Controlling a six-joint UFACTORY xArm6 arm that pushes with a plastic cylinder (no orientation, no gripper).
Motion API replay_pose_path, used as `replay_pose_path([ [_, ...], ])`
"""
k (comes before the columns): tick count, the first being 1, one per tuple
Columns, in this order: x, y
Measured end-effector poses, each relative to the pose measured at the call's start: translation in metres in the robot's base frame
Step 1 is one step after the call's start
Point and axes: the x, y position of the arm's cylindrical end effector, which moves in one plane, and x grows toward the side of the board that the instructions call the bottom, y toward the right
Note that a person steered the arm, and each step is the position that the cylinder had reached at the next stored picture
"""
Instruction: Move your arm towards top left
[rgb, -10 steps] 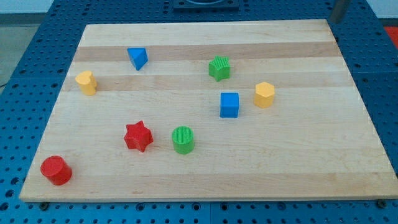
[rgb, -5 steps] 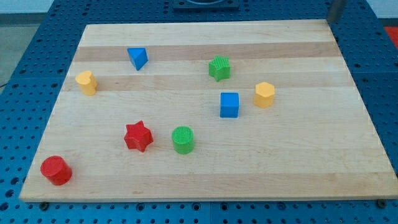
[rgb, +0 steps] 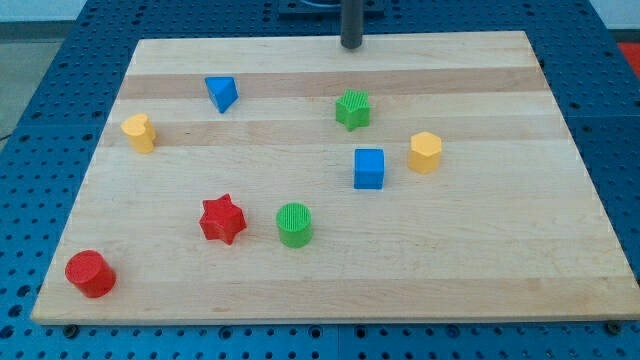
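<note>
our dark rod's tip (rgb: 351, 46) rests at the top edge of the pale wooden table (rgb: 480, 260), touching no block; nearest, below it, sits the green star-shaped block (rgb: 352, 109). we carry no gripper.

Tip at the board's top edge — eight blocks spread below.
Stood with my tip (rgb: 351, 46) near the wooden board (rgb: 480, 260)'s top edge, above the green star block (rgb: 352, 109) — apart from it.

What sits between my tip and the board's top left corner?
Nothing visible. My tip is at the top edge, above the green star block. The blue triangle block lies below the straight path to the corner.
</note>
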Motion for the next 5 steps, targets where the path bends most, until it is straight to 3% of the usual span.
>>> replay_pose_path([
  [1,0.032,-0.072],
  [4,0.031,-0.058],
  [5,0.05,-0.058],
])
